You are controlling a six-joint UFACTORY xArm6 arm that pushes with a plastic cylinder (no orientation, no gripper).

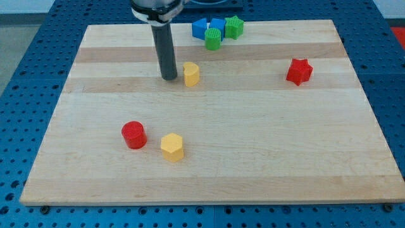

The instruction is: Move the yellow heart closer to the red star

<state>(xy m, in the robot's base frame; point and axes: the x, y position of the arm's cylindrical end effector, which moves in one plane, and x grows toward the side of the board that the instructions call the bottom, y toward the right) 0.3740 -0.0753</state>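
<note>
The yellow heart [191,73] lies on the wooden board in the upper middle of the view. The red star [299,71] lies far to its right, at about the same height in the view. My tip [169,77] stands just left of the yellow heart, with a small gap between them. The rod rises straight up from it to the arm at the view's top.
A red cylinder [133,135] and a yellow hexagon [171,147] lie at lower left. Two blue blocks [208,27] and two green blocks [214,38] cluster at the top edge. The board [253,158] lies on a blue perforated table.
</note>
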